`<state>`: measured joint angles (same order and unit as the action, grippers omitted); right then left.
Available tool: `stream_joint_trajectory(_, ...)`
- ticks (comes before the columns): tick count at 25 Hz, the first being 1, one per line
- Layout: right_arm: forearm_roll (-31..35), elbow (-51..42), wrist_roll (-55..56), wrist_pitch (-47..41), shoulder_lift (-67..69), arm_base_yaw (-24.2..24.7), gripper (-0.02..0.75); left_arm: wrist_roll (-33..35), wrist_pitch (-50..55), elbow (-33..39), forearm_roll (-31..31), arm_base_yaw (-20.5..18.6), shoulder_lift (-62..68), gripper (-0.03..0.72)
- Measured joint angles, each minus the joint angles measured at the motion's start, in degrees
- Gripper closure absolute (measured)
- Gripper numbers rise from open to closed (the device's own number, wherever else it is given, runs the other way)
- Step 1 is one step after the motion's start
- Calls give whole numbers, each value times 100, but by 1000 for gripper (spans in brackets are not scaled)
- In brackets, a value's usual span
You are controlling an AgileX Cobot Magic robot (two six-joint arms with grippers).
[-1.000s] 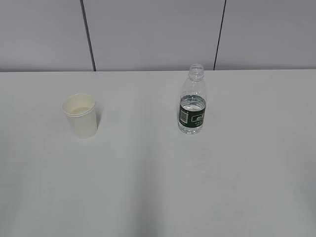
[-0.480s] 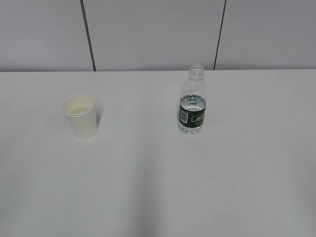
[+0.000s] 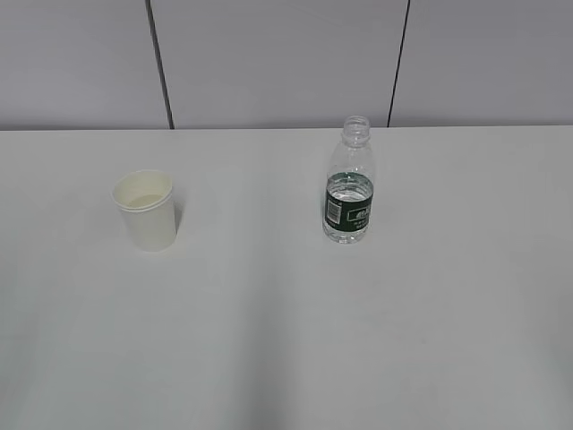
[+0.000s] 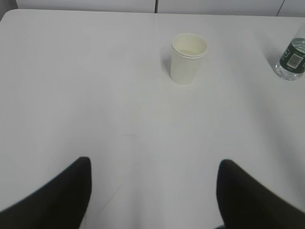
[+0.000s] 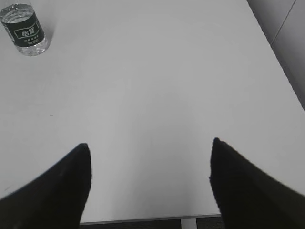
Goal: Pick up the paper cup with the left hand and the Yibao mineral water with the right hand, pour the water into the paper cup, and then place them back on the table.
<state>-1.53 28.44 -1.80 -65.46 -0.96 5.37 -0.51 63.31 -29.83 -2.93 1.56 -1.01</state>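
The white paper cup (image 3: 146,210) stands upright on the white table (image 3: 286,322) at the left; it also shows in the left wrist view (image 4: 188,57). The uncapped Yibao bottle (image 3: 349,186) with a dark green label stands upright right of the middle, with water up to about the label's top. The left wrist view shows it at the right edge (image 4: 292,58) and the right wrist view at the top left (image 5: 26,31). My left gripper (image 4: 155,164) is open and empty, well short of the cup. My right gripper (image 5: 150,145) is open and empty over the table's near edge, far from the bottle. Neither arm shows in the exterior view.
A grey panelled wall (image 3: 277,63) runs behind the table. The table's near edge (image 5: 143,220) and right edge (image 5: 274,52) show in the right wrist view.
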Motion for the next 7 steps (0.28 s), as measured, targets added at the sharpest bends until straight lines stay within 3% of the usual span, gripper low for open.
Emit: stream_joint_trajectory(7,0,0,0,0,0,0,165,0,0,0,0,0,0,192)
